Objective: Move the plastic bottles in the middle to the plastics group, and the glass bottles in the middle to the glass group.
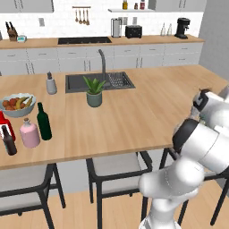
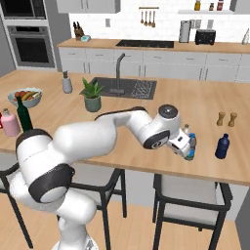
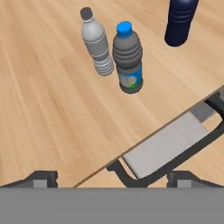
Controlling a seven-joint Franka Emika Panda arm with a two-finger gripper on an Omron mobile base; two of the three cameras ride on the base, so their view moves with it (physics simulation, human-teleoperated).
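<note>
Bottles stand in a cluster at the left end of the tabletop (image 1: pixel 134 116): a red bottle (image 1: pixel 4 125) and a small brown bottle (image 1: pixel 9 141) at the edge, then a squat pink bottle (image 1: pixel 29 133) just beside a tall green wine bottle (image 1: pixel 43 121), with a fruit bowl (image 1: pixel 18 105) behind them. Toward the right end, near the front edge, the pincer (image 2: pixel 188 149) hangs with its jaws spread wide, holding nothing. Before it stand a greyish clear bottle (image 3: pixel 97 43), a blue-capped water bottle (image 3: pixel 127 59) just beside it, and a dark blue bottle (image 3: pixel 180 21) further right.
</note>
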